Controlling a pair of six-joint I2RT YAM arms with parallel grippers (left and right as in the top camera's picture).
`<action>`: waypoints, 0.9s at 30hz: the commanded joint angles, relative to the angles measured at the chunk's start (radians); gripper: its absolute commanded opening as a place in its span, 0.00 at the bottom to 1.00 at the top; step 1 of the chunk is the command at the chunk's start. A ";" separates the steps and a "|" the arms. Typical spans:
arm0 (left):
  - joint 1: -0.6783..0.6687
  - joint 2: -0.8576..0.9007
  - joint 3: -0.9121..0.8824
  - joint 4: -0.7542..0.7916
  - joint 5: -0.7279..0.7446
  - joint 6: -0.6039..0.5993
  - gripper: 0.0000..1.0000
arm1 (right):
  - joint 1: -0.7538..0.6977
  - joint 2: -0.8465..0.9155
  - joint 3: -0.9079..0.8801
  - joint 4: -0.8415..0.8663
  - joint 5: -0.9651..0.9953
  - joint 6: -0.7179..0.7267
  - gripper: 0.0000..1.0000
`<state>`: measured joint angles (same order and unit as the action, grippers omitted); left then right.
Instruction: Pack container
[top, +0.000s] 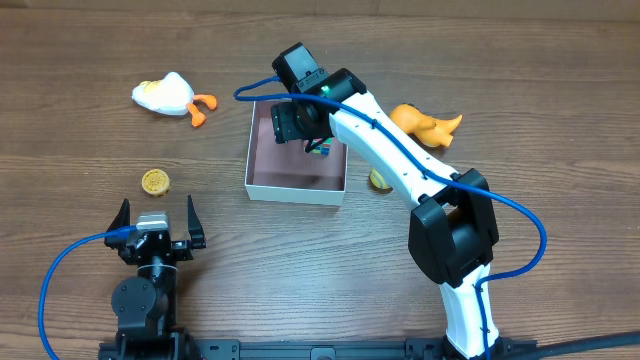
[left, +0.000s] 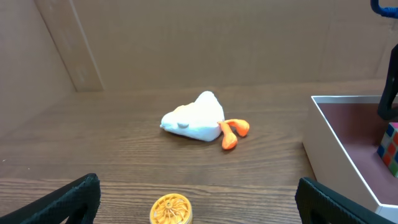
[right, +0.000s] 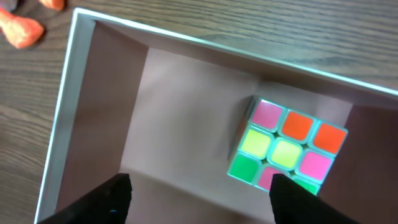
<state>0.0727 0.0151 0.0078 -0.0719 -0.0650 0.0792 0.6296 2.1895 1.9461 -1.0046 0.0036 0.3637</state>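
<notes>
The container (top: 262, 182), a square white box with a dusty pink inside, stands mid-table. A colourful puzzle cube (right: 287, 148) lies inside it by the far right wall; it also shows in the overhead view (top: 321, 149) and the left wrist view (left: 389, 145). My right gripper (right: 199, 198) hangs open and empty over the box, beside the cube. My left gripper (left: 199, 200) is open and empty near the front left, just in front of a small yellow wheel (left: 170, 210). A white toy duck with orange feet (top: 168, 96) lies on its side at the back left.
An orange toy duck (top: 428, 125) lies right of the container, behind the right arm. A small yellowish round piece (top: 379, 180) sits by the box's right front corner. The yellow wheel (top: 155, 181) lies left of the box. A brown wall backs the table.
</notes>
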 joint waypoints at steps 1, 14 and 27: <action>0.006 -0.004 -0.003 0.004 -0.013 -0.016 1.00 | -0.003 -0.033 0.003 0.020 -0.033 0.004 0.56; 0.006 -0.004 -0.003 0.004 -0.013 -0.016 1.00 | -0.001 -0.017 -0.060 0.100 -0.046 0.034 0.21; 0.006 -0.004 -0.003 0.004 -0.013 -0.016 1.00 | -0.001 0.044 -0.076 0.109 -0.063 0.033 0.19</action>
<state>0.0727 0.0151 0.0078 -0.0719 -0.0650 0.0792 0.6296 2.1921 1.8732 -0.8909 -0.0471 0.3920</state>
